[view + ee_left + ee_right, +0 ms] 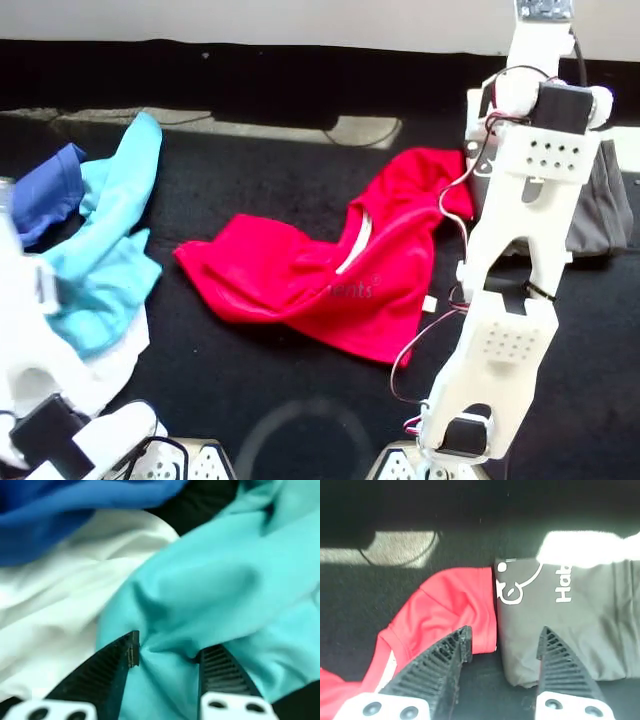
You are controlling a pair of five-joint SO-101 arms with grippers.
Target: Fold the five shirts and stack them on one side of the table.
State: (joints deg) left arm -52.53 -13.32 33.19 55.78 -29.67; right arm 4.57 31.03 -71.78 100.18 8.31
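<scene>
Your right gripper [504, 639] hangs spread over the line where the red shirt [330, 280] touches the folded grey shirt [570, 625] at the far right. From there the red one runs diagonally toward the table's middle. Your left gripper [167, 657], jaws apart, straddles a ridge of the turquoise shirt [225, 580].

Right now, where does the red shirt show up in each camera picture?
High view: red shirt spread out in the middle.
Right wrist view: red shirt beyond the right gripper, right beside the grey shirt.
Left wrist view: faces the turquoise shirt instead.
Shared landmark: grey shirt, at the red shirt's edge in both.
</scene>
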